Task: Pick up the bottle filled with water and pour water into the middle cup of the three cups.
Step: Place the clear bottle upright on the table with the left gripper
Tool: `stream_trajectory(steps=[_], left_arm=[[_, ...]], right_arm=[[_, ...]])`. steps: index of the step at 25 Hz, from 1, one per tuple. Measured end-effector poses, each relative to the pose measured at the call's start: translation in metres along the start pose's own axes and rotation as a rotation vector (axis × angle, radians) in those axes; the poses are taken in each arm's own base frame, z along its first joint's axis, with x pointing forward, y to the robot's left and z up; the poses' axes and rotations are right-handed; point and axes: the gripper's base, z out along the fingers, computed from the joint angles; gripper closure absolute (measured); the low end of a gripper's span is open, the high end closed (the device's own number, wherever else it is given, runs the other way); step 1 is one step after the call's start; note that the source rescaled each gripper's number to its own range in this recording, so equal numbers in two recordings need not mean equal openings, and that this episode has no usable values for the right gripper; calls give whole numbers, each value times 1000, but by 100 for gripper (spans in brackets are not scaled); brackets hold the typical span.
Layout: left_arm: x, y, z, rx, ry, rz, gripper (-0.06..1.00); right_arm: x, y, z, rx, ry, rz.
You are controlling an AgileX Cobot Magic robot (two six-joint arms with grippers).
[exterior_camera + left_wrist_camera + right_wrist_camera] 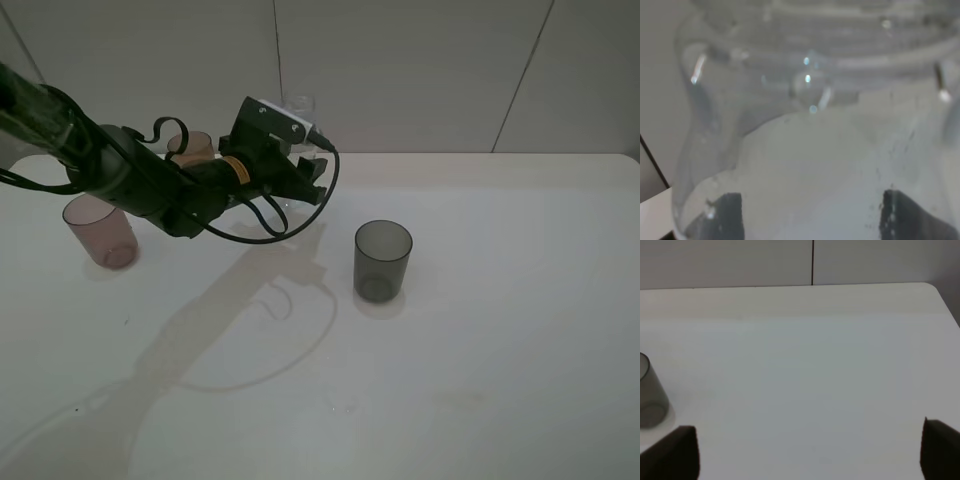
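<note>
Black arm (pixel 140 180), looped black cables, white wrist camera (pixel 278 118).

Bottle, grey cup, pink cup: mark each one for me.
bottle (pixel 805 150): left wrist view, on its clear body below the threaded neck.
smoky grey cup (pixel 383 260): exterior high view, on its front wall.
pinkish-mauve cup (pixel 100 236): exterior high view, on its side wall.

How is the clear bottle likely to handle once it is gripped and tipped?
The bottle looks like thin clear plastic, so it may flex under the left gripper closed on it. Its smooth wall could be slippery. The wide threaded neck looks uncapped, so water would probably spill readily once it tilts.
</note>
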Motion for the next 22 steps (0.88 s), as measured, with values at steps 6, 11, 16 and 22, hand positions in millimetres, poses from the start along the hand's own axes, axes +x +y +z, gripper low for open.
stream_trajectory(steps=[6, 11, 16, 22], left_arm=[[21, -4, 3, 17, 27, -14, 92], [27, -6, 3, 32, 35, -8, 92], [31, -7, 4, 47, 30, 1, 92], [30, -8, 4, 53, 19, 9, 74]], right_arm=[[0, 0, 0, 0, 0, 0], [0, 0, 0, 0, 0, 0], [0, 0, 0, 0, 0, 0], [0, 0, 0, 0, 0, 0]])
